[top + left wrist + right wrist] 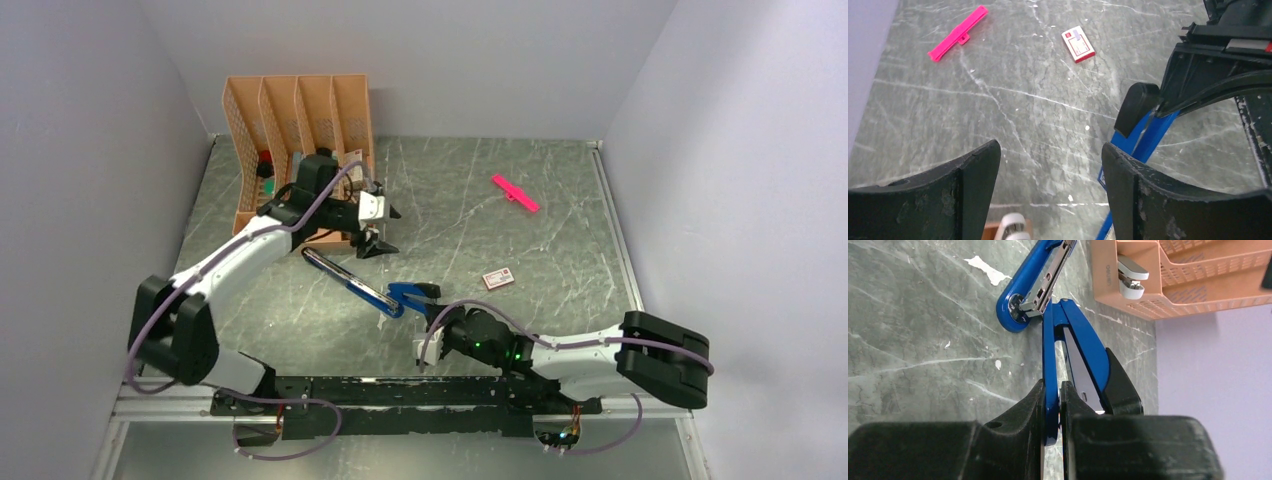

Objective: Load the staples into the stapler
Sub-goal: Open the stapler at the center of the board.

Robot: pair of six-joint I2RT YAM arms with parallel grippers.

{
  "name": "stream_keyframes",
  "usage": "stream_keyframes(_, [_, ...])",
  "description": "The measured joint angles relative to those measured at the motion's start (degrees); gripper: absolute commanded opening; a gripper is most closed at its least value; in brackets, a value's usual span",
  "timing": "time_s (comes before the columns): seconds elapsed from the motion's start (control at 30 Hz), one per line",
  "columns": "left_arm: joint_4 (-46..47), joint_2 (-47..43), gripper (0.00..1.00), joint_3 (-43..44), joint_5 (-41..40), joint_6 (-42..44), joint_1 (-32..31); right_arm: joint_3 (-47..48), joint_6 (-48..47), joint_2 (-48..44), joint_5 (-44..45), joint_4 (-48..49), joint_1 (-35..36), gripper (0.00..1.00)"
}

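While the right gripper, nearest the bases, stays out of the open, its jaws are clenched on a blue leaf of the splayed stapler. The pink-and-white staple box lies apart, to its right. Farther back, the left gripper hangs released, holding nothing, just beyond the stapler.

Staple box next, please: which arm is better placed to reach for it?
Left, probably. The left gripper is open and empty, while the right gripper is shut on the blue stapler, steadying it. The staple box lies clear of both.
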Motion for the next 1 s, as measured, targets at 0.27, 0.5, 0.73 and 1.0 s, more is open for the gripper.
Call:
stream_keyframes(0.27, [-8.8, 15.2, 0.80, 11.2, 2.0, 15.0, -6.3, -0.1, -3.8, 0.7, 2.1, 0.5, 1.2, 0.00])
stream_keyframes(0.5, [-15.3, 21.9, 0.78, 14.5, 2.2, 21.3, -10.1, -0.1, -6.1, 1.6, 4.3, 0.6, 1.8, 0.00])
stream_keyframes(0.73, [-17.1, 24.1, 0.75, 14.8, 1.9, 22.4, -11.1, -0.1, -7.5, 2.7, 5.6, 0.8, 2.1, 0.00])
stream_keyframes(1.0, [-16.9, 24.2, 0.68, 14.9, 1.4, 22.3, -13.3, -0.1, -7.6, 3.4, 6.7, 0.5, 2.3, 0.00])
